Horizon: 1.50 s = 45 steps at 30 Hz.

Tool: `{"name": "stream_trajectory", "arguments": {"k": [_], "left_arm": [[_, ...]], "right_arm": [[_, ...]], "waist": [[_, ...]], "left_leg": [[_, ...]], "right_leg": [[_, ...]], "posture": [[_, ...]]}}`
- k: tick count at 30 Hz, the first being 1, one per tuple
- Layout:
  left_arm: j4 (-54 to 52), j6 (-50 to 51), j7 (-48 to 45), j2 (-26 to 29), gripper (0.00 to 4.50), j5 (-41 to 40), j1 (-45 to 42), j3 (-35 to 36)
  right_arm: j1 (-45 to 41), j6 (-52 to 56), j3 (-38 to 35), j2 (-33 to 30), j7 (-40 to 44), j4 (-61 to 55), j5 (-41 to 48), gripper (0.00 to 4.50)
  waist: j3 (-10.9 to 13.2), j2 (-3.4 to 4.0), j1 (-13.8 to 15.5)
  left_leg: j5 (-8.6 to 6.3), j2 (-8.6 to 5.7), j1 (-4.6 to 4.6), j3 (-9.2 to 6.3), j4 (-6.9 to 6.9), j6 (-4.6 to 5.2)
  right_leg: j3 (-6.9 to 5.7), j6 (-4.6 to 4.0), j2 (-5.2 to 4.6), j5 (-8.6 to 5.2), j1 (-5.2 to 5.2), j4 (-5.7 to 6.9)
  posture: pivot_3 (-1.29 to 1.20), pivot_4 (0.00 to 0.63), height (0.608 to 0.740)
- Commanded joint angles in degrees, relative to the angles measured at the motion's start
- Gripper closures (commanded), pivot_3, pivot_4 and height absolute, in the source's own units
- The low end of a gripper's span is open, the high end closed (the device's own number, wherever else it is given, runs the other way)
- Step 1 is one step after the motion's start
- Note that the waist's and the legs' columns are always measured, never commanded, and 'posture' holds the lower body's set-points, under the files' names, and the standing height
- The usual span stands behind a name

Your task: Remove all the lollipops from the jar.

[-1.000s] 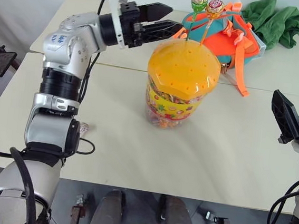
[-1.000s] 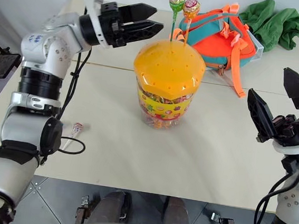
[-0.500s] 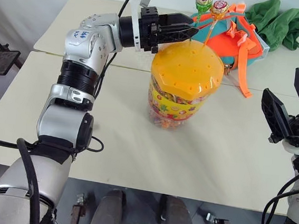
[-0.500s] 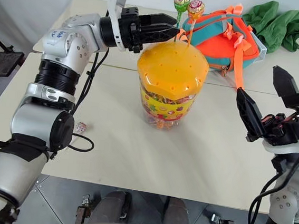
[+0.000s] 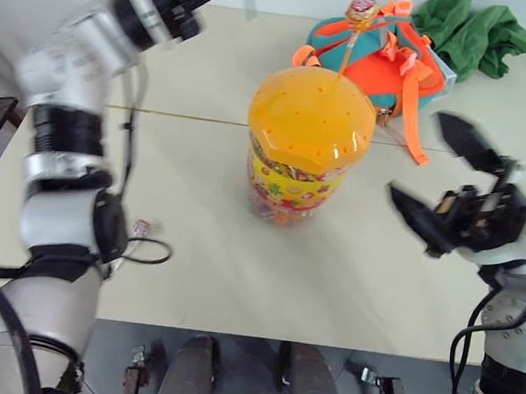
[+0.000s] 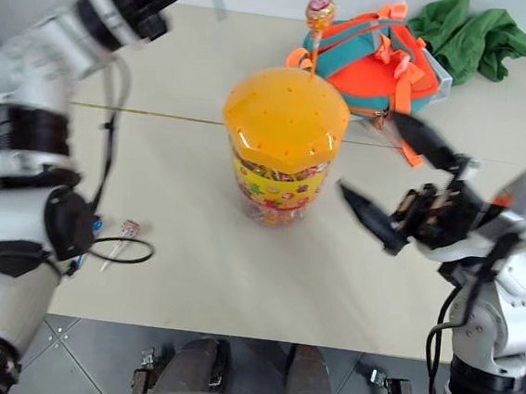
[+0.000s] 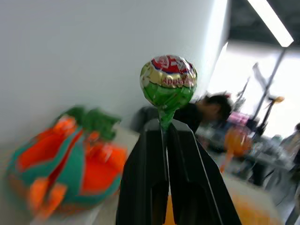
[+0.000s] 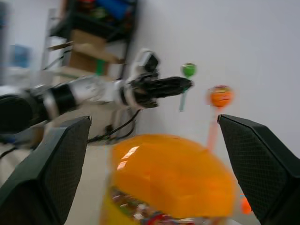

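Between left gripper (image 7: 165, 129) fingers: green lollipop (image 7: 168, 87), stick clamped. Right gripper (image 5: 440, 169) jaws apart beside jar (image 5: 307, 145).

Across my pale table (image 5: 236, 278) an orange-and-teal backpack (image 5: 388, 55) lies at the far side, its orange straps trailing toward me. A crumpled green cloth (image 5: 474, 36) sits just beside it in the far right corner. Near my left edge a thin black cable (image 5: 146, 253) loops from my left arm above the tabletop, and the table's two halves meet in a seam running across the middle.
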Motion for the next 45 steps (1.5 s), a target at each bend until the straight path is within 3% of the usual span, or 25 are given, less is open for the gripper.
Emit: {"name": "stream_trajectory", "arguments": {"k": [1, 4, 7, 11, 14, 19, 22, 27, 30, 35, 38, 45], "left_arm": [[-14.19, 9.10, -1.24, 9.45, 4.47, 0.32, 11.12, -1.96], [-22.94, 13.51, -1.67, 19.22, 4.47, 0.59, 25.60, 0.26], [-31.34, 19.54, -0.70, 24.90, 4.47, -1.09, 42.70, 8.67], [-42.65, 25.22, -0.72, 25.65, 4.47, -3.24, 60.73, 15.34], [-46.55, 29.01, 1.55, 23.00, 4.47, -6.04, 65.37, 17.84], [-46.64, 30.86, 6.15, 19.61, 4.47, -6.16, 66.15, 16.16], [-44.87, 28.60, 7.30, 20.85, 3.77, -3.45, 67.97, 15.11], [-40.98, 20.84, 3.99, 22.79, 2.23, -2.56, 67.32, 16.21], [-39.52, 11.76, -5.46, 20.05, 1.30, -10.12, 61.40, 21.93], [-36.75, 11.89, -7.75, 17.51, 1.30, -23.21, 51.05, 28.32], [-36.24, 11.90, -6.55, 16.26, 1.30, -27.73, 47.49, 29.56], [-39.49, 11.87, -9.91, 16.22, 1.30, -30.18, 53.85, 27.61]], "right_arm": [[-1.29, 0.51, 3.16, -1.99, 8.11, 0.54, 0.92, 0.00], [-1.26, 1.03, 5.70, -2.64, 13.05, 2.03, 0.58, 0.00], [-0.42, 0.44, 6.63, -3.57, 16.58, 4.19, -1.51, 0.00], [-0.54, -1.45, 5.75, -3.33, 18.13, 8.20, -3.53, 0.00], [-0.74, -2.67, 5.48, -3.20, 19.42, 10.23, -4.33, 0.00], [-0.58, -3.77, 5.30, -2.90, 20.59, 11.35, -4.41, 0.00], [-0.01, -4.11, 4.59, -3.10, 19.72, 11.61, -4.90, 0.00], [0.31, -1.73, 1.41, -3.45, 13.47, 11.06, -3.92, 0.00], [-3.98, 4.05, -0.38, -3.35, 2.92, 10.11, -2.99, 0.00], [-14.97, 16.71, 1.13, -4.02, -11.65, 10.47, -2.31, 0.00], [-23.08, 23.80, 3.66, -3.18, -16.34, 12.66, -2.15, 0.00], [-35.20, 33.75, 7.19, 0.72, -21.82, 18.25, -2.88, 0.00]], "waist": [[0.00, -0.01, -0.15], [0.05, -0.09, -0.14], [0.07, -0.10, -0.07], [0.08, -0.12, 1.24], [0.08, -0.12, 2.22], [0.08, -0.12, 2.45], [0.08, -0.12, 2.27], [0.08, -0.11, 1.87], [0.08, -0.11, 1.70], [0.09, -0.09, 1.18], [0.09, -0.08, 0.68], [0.09, -0.08, -0.38]], "left_leg": [[0.00, 0.00, -0.01, -0.01, 0.01, 0.00], [-0.01, 0.01, -0.06, -0.05, 0.06, 0.00], [-0.01, 0.04, -0.07, -0.07, 0.07, -0.01], [-0.02, 0.03, -0.05, -0.09, 0.13, -0.01], [-0.02, 0.04, -0.03, -0.14, 0.21, -0.02], [-0.02, 0.04, 0.03, -0.11, 0.19, -0.03], [-0.04, 0.05, 0.04, -0.10, 0.14, -0.07], [-0.05, 0.05, 0.02, -0.04, 0.08, -0.08], [-0.05, 0.06, 0.01, -0.03, 0.11, -0.08], [-0.04, 0.11, -0.05, 0.02, 0.16, -0.11], [-0.04, 0.12, -0.09, 0.13, 0.12, -0.11], [-0.04, 0.11, -0.25, 0.27, -0.01, -0.09]], "right_leg": [[0.00, 0.00, 0.00, 0.00, -0.01, 0.00], [-0.01, 0.00, -0.02, 0.00, -0.01, -0.01], [-0.02, -0.04, -0.04, -0.01, 0.00, -0.02], [-0.01, -0.06, -0.11, -0.03, 0.06, -0.01], [-0.02, -0.09, -0.11, -0.04, 0.17, -0.04], [-0.01, -0.16, -0.09, -0.01, 0.19, -0.02], [-0.01, -0.17, -0.07, -0.01, 0.16, -0.04], [-0.01, -0.18, -0.07, -0.02, 0.09, -0.06], [-0.01, -0.19, -0.08, -0.02, 0.09, -0.05], [-0.02, -0.26, -0.08, 0.03, -0.07, 0.04], [0.00, -0.27, -0.09, 0.03, -0.24, 0.16], [0.01, -0.27, -0.10, 0.03, -0.53, 0.22]], "posture": [[0.00, 0.150, 0.740], [0.00, 0.150, 0.740], [0.00, 0.150, 0.740], [0.00, 0.150, 0.740], [0.00, 0.150, 0.740], [0.00, 0.150, 0.740], [0.00, 0.150, 0.740], [0.00, 0.150, 0.740], [0.00, 0.150, 0.740], [0.00, 0.150, 0.740], [0.00, 0.150, 0.740], [0.00, 0.150, 0.740]]}}
